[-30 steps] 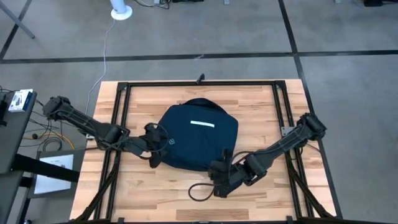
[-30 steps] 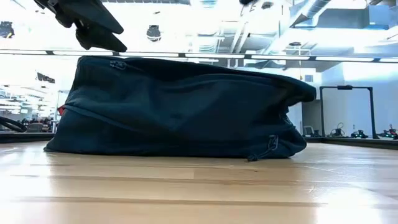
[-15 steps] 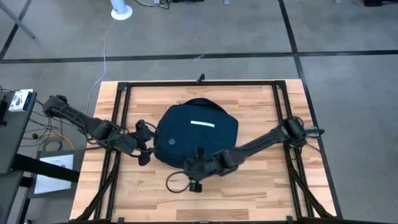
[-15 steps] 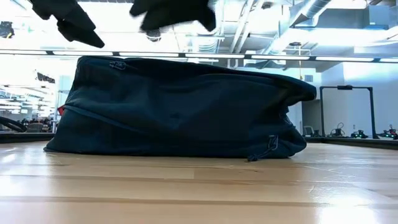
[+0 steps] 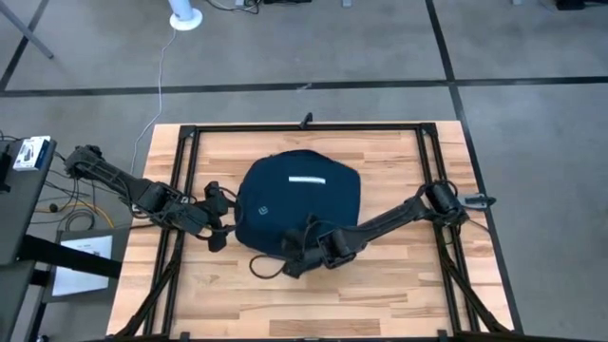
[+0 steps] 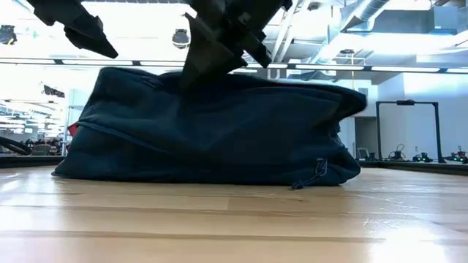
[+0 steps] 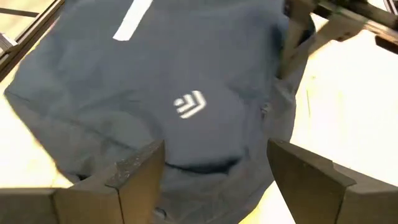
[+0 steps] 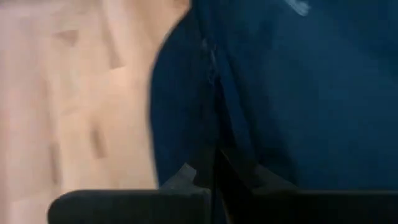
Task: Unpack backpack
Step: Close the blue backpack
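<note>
The backpack (image 5: 299, 204) lies flat in the middle of the wooden desk (image 5: 399, 290), its white stripe (image 5: 307, 180) and small logo (image 5: 269, 213) facing up. The right hand (image 5: 296, 262) is down at the bag's near edge, touching the fabric; its wrist view shows the fingers (image 8: 205, 171) pressed together against the navy cloth beside a seam, though whether they pinch anything cannot be told. The left hand (image 5: 217, 220) hovers just beside the bag's left side, fingers (image 7: 134, 171) apart and empty.
</note>
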